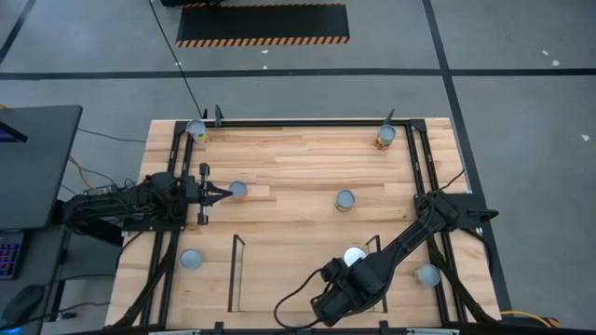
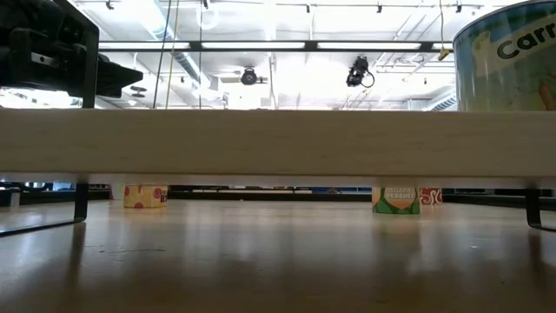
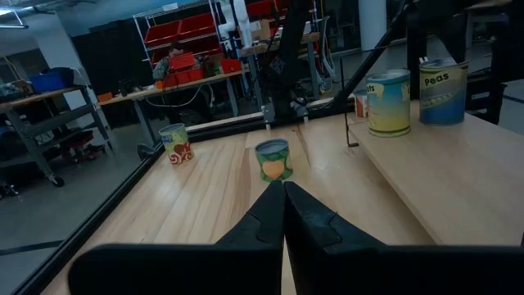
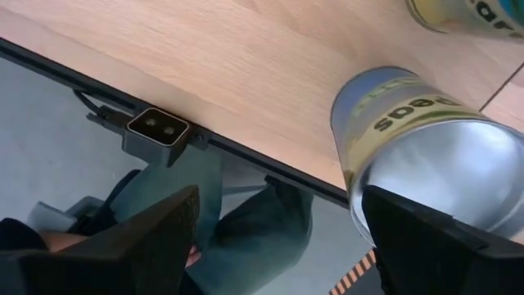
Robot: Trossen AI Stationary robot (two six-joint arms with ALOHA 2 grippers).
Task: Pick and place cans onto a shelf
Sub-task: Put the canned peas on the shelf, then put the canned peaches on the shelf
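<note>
from above, your right gripper (image 1: 352,270) sits over the shelf (image 1: 237,244) bay beside a white-topped can (image 1: 354,257), already set down, so back off; your left gripper (image 1: 223,194) waits pinched shut, its tip well above a loose can's near edge. the low view shows only a carrots can (image 2: 504,56) up on the shelf board. the left wrist view confirms clenched fingers (image 3: 270,215) aimed at a green-labelled can (image 3: 273,159). in the right wrist view the fingers stand spread beside a peas can (image 4: 426,156), apparently let go, so withdraw straight.
</note>
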